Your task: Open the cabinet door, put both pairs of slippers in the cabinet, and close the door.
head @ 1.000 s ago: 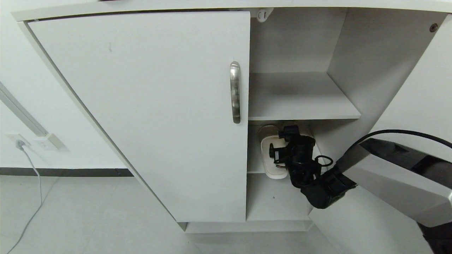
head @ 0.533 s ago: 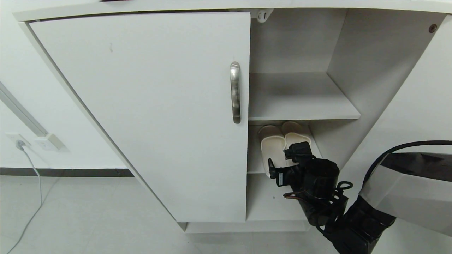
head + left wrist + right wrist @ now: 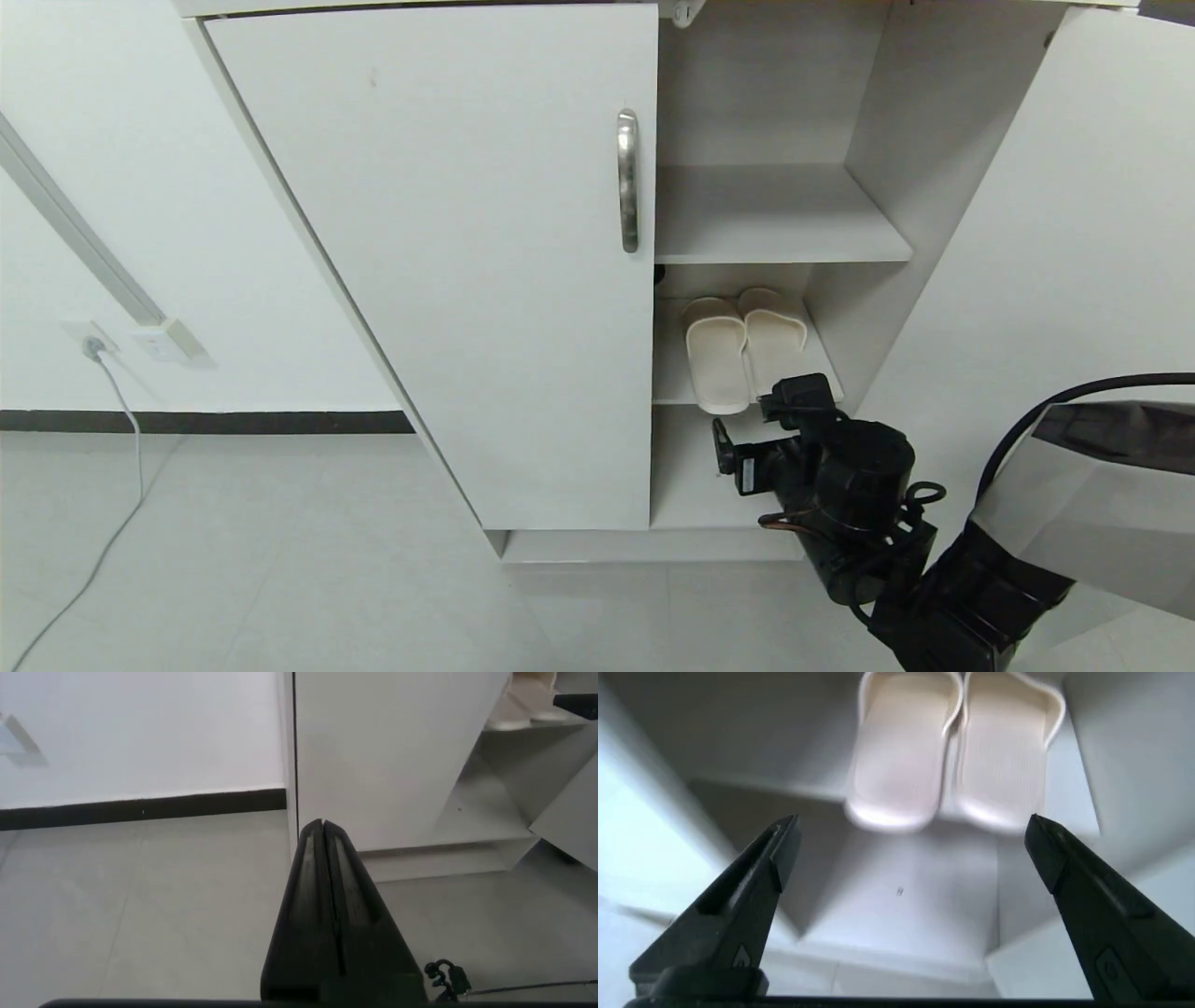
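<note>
one pair of cream slippers [image 3: 742,350] lies side by side on the middle shelf [image 3: 670,378], centre right of the head view, long axis running into the cabinet's depth. the right hand [image 3: 912,831] hangs just below and in front of them, spread wide and empty. the left hand [image 3: 323,835] is pressed together over the floor, holding nothing. the open door [image 3: 1074,215] stands at frame right. judgement: the right hand is the nearer to it.

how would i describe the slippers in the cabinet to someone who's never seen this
Find the white cabinet, left door shut, right half open. In the open half, look at the middle shelf. The pair of slippers lies there side by side: cream and rounded among flat white boards, just beyond the right gripper.
</note>
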